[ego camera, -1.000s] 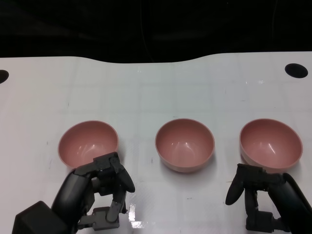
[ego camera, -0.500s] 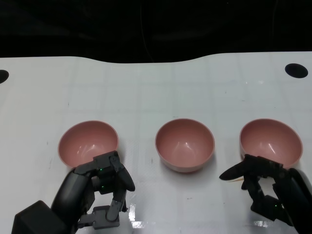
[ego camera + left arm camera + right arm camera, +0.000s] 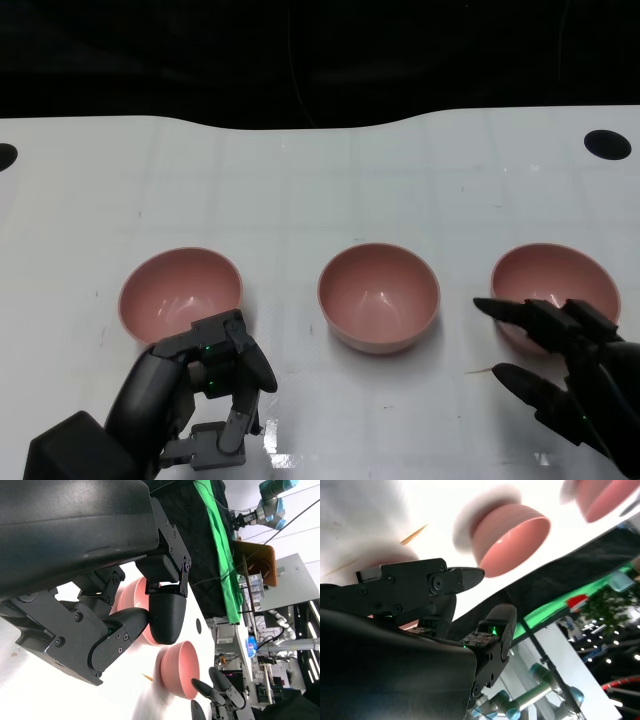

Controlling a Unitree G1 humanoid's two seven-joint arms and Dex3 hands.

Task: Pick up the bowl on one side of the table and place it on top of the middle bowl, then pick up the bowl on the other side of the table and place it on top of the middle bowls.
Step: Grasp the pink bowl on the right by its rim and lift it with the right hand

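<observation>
Three pink bowls stand in a row on the white table [image 3: 320,190]: the left bowl [image 3: 180,293], the middle bowl [image 3: 378,297] and the right bowl [image 3: 555,285]. My left hand [image 3: 215,385] sits just in front of the left bowl, its fingers curled in on nothing. My right hand [image 3: 560,370] is at the right bowl's near edge with fingers spread wide; the upper fingers reach over the rim, and it holds nothing. The left wrist view shows the right bowl [image 3: 177,672] with the right hand [image 3: 215,692] beside it. The right wrist view is blurred and shows two pink bowls [image 3: 510,537].
A thin orange stick [image 3: 480,372] lies on the table between the middle and right bowls, close to my right hand. Black round holes sit at the table's far right [image 3: 608,144] and far left [image 3: 5,155]. The table's far edge borders darkness.
My right hand has spread its curled fingers and moved forward to the right bowl's near rim. The left hand and all three bowls have stayed put.
</observation>
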